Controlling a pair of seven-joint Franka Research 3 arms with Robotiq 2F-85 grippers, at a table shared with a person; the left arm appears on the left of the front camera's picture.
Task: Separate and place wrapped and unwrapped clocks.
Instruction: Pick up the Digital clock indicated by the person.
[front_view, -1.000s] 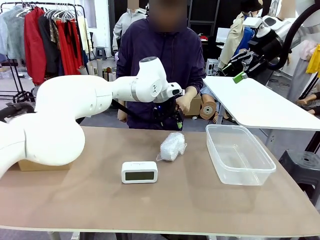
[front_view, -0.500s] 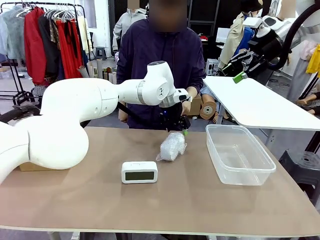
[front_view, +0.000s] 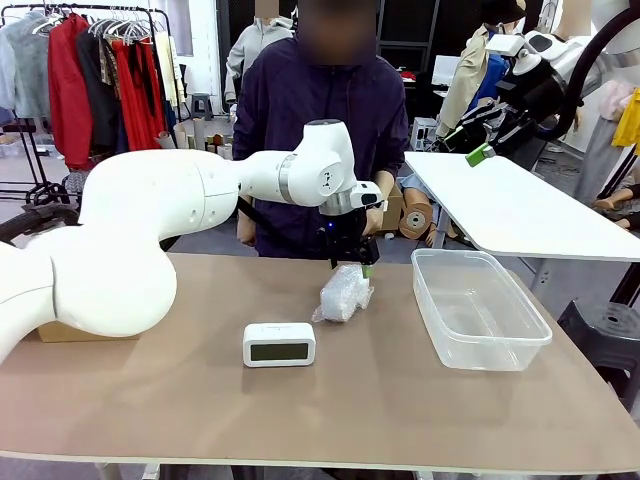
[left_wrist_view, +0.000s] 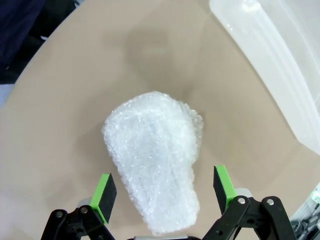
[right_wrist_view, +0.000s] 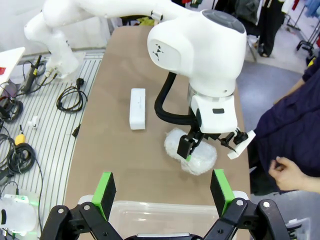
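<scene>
Bubble-wrap bundle (front_view: 345, 293), one; white clock (front_view: 279, 344), one; clear tub (front_view: 428, 310), one

Clothes rack (front_view: 100, 70), white side table (front_view: 520, 210)

Bare table (front_view: 420, 400) lies all round the bundle (front_view: 345, 293); the tub (front_view: 478, 310) walls off the right, the clock (front_view: 279, 344) sits front-left, and a person's hand (right_wrist_view: 286, 173) seems close behind.

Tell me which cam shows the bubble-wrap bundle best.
Left wrist view: the bubble-wrap bundle sits large and central, framed by the open left gripper. Front view shows it small, its top behind that gripper. Right wrist view has that gripper covering part of it.
</scene>
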